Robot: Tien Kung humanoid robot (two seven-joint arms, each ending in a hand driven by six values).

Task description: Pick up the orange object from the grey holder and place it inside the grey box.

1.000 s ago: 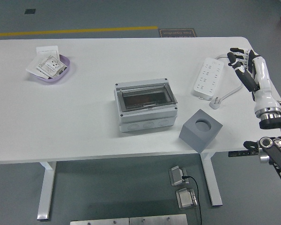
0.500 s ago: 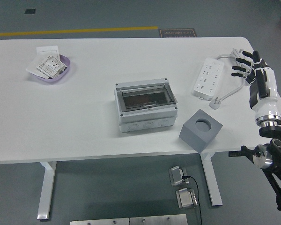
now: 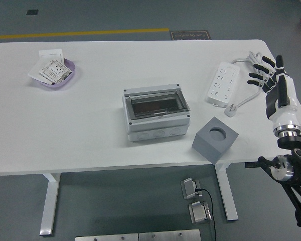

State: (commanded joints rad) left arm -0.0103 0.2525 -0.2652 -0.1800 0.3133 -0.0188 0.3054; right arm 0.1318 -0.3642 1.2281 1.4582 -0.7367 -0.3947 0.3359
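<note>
Right hand (image 3: 269,76) at the tabletop's (image 3: 90,125) right edge, fingers spread, holding nothing, just beside the power strip (image 3: 222,83). Grey holder (image 3: 215,138) near the front edge, its round hole looks empty; no orange object seen. Grey box (image 3: 156,115) with clear lid sits just left of it. Purple bowl (image 3: 56,74) far left.

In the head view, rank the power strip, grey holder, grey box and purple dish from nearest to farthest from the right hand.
From the right hand, at the table's right edge:
1. Power strip, just to its left.
2. Grey holder, near edge, right side.
3. Grey box, table centre.
4. Purple dish, far left corner.
</note>
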